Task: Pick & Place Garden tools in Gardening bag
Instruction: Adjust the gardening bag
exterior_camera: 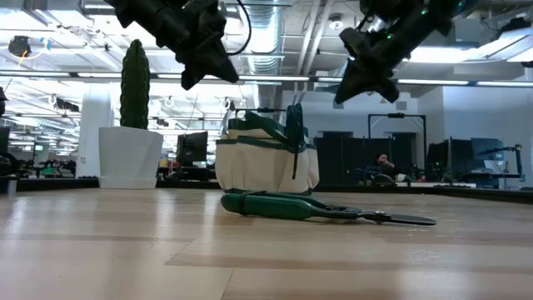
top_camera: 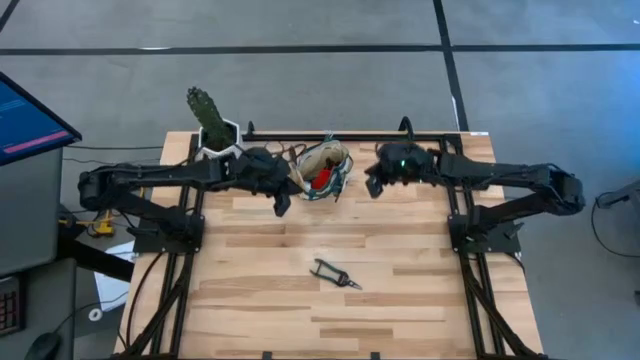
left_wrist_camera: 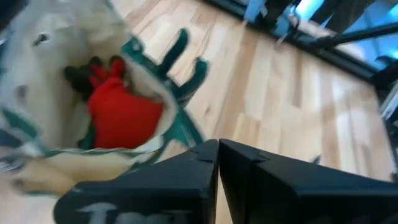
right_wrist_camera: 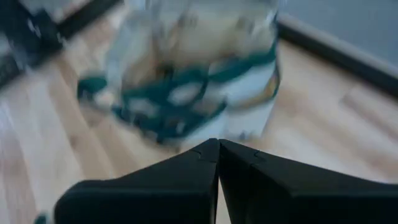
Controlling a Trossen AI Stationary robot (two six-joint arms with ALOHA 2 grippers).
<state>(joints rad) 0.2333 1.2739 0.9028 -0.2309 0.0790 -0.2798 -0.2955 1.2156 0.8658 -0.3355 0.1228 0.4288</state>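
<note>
High view: gardening bag (top_camera: 325,166) sits at the far edge of the surface (top_camera: 400,310), between both sets of fingers; left gripper (top_camera: 283,204) just beside it, right gripper (top_camera: 373,186) near its other side. Pruning shears (top_camera: 336,274) lie well apart, mid-surface.
Low view: both grippers hang above the bag, empty; cactus pot (exterior_camera: 131,156) beside the bag.
Left wrist: fingers (left_wrist_camera: 186,168) pressed together, red item (left_wrist_camera: 121,115) inside the bag ahead.
Right wrist: fingers (right_wrist_camera: 193,165) pressed together, bag ahead.

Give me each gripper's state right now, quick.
Left gripper: shut, holding nothing, beside the gardening bag.
Right gripper: shut, holding nothing, on the bag's other side.
</note>
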